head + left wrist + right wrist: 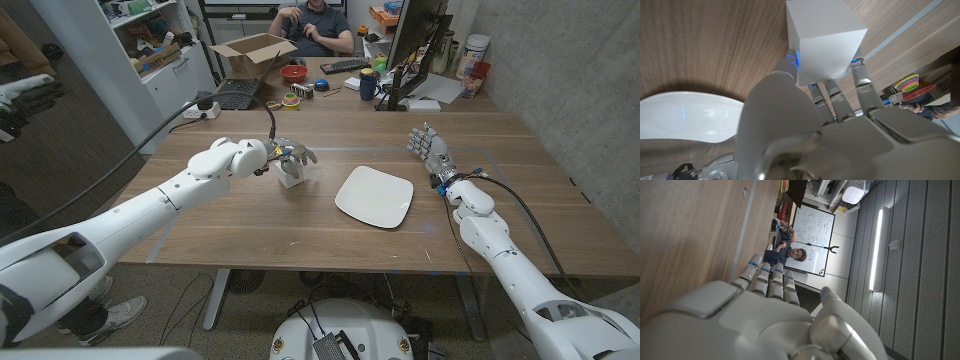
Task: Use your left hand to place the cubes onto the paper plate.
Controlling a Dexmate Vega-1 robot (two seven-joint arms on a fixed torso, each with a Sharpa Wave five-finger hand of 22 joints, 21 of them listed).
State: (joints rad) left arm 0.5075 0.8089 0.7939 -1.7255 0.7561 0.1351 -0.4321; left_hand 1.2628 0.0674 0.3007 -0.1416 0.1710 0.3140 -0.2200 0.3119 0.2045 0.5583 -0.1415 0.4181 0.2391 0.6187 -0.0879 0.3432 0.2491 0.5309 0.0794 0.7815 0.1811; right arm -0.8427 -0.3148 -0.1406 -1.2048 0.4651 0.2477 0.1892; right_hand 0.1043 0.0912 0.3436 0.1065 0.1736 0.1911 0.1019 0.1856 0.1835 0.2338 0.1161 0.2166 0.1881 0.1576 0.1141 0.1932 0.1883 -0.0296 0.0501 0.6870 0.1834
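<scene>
Fingers (832,95) of left hand (283,156) are around a white cube (291,176), hiding its far faces; whether it rests on the table (250,225) is unclear. Paper plate (374,196) lies just beside, toward the robot's right. Right hand (430,150) stands upright, fingers loosely apart, holding nothing.

Left arm stretched across table from near left corner, forearm angled toward table middle. Left hand (283,157) at arm's end, thumb and fingers (832,95) around white cube (822,37). Right arm reaches forward along table's right side. Right hand (430,150) stands upright, fingers pointing away, slightly apart, holding nothing.
</scene>
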